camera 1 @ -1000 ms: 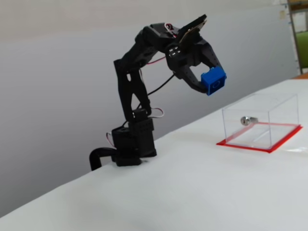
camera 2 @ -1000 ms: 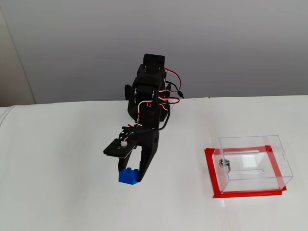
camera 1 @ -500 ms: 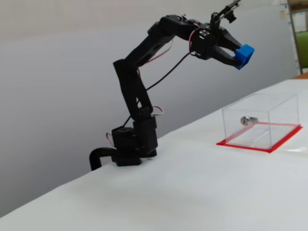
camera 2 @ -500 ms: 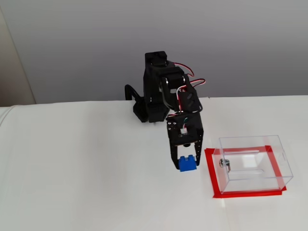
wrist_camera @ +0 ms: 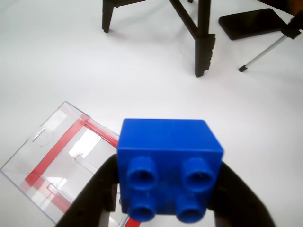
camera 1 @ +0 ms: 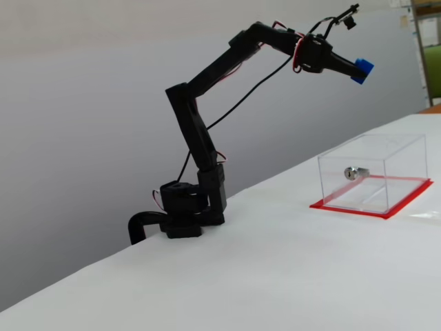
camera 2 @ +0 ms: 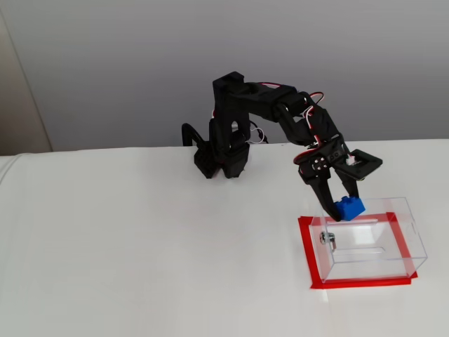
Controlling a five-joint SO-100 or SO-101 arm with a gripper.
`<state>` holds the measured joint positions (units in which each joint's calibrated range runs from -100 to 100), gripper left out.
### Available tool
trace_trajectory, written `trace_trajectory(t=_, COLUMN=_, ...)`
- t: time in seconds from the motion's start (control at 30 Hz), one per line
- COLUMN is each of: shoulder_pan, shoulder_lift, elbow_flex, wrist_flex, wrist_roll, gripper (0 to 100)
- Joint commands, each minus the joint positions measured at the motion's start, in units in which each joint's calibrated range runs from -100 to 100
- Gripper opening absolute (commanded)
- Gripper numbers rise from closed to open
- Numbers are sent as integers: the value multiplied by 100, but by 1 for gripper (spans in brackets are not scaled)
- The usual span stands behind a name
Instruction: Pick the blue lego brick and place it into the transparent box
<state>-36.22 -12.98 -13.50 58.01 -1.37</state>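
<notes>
Arm's stretched way out and up, gripper [camera 1: 355,69] clamped on the blue lego brick [camera 1: 362,69], holding it high in the air over the transparent box [camera 1: 375,172] on the table's right side. No readable writing anywhere.

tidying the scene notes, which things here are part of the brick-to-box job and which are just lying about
Part of the job:
blue lego brick, held in the gripper
transparent box on its red-edged base

Just lying about:
black flat slab
black stand legs
thin metal rod
</notes>
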Motion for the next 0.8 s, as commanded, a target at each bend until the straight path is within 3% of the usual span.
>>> trace_trajectory(t=0.0, shoulder_pan=-485, shoulder_lift=-191, elbow_flex=103, wrist_flex=-74, wrist_roll=111, gripper=14)
trace_trajectory(t=0.3, shoulder_pan=-1439, shoulder_lift=148, elbow_flex=763, wrist_flex=-396, wrist_roll=111, gripper=15)
trace_trajectory(t=0.77, shoulder_pan=-1853, shoulder_lift=1217, elbow_flex=727, wrist_flex=-475, wrist_roll=58, gripper=15)
